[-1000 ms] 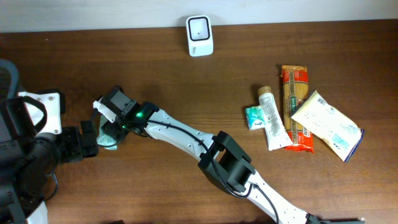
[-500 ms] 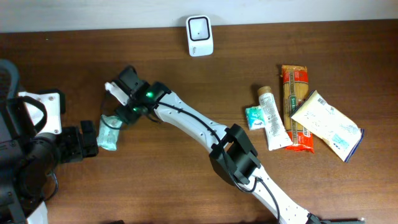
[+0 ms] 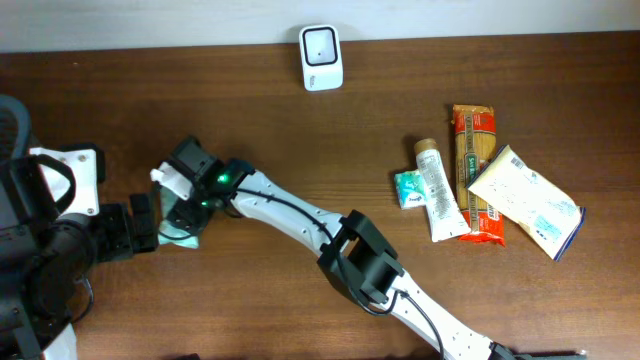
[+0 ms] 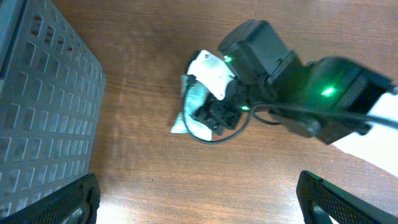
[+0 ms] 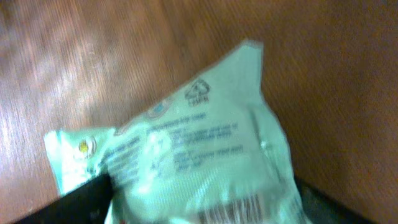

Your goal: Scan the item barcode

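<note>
The item is a mint-green packet (image 5: pixel 193 149) lying on the wooden table, its barcode (image 5: pixel 230 208) facing the right wrist camera. My right gripper (image 5: pixel 199 214) hangs low over it, open, one dark finger on each side of the packet. From overhead the right gripper (image 3: pixel 182 200) covers most of the packet (image 3: pixel 180 238). My left gripper (image 3: pixel 143 223) sits just left of it, open and holding nothing. In the left wrist view the packet (image 4: pixel 189 112) lies ahead of the left gripper (image 4: pixel 199 205), under the right arm's wrist. The white scanner (image 3: pixel 321 44) stands at the far edge.
A grey perforated basket (image 4: pixel 43 112) stands on the left. At the right lie a toothpaste tube (image 3: pixel 437 190), a small green packet (image 3: pixel 408 188), an orange pasta pack (image 3: pixel 475 170) and a white pouch (image 3: pixel 527 200). The right arm (image 3: pixel 300 215) stretches diagonally across the table.
The right gripper left the packet on the table and rose toward the far side. It has now come back down over the packet with its jaws wider. The left arm has not moved.
</note>
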